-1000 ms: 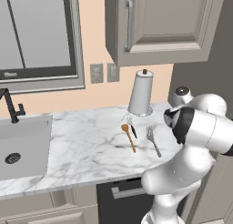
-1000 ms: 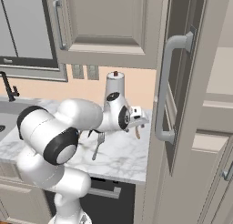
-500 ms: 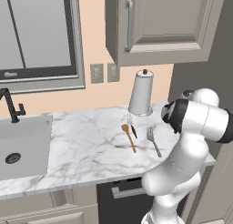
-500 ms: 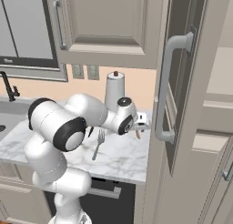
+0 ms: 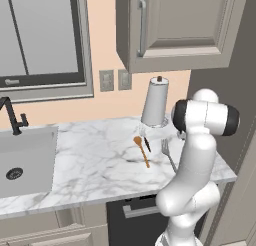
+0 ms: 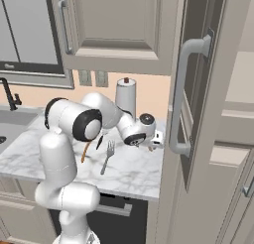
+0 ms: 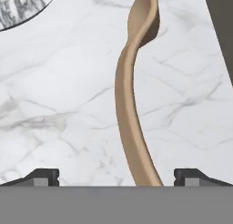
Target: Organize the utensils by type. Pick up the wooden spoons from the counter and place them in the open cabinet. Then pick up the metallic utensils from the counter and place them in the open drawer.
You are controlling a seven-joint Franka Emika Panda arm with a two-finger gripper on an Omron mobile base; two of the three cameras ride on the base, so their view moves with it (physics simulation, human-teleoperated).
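The arm has swung over, bringing the gripper low above the right end of the counter. Its jaws stand wide apart, empty, straddling the handle of a wooden spoon lying flat on the marble; I judge the first pick is next, cabinet after

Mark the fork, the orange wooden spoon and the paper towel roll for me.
fork (image 6: 107,155): right base view, handle.
orange wooden spoon (image 5: 141,151): left base view, mid-handle.
paper towel roll (image 5: 155,104): left base view, side.
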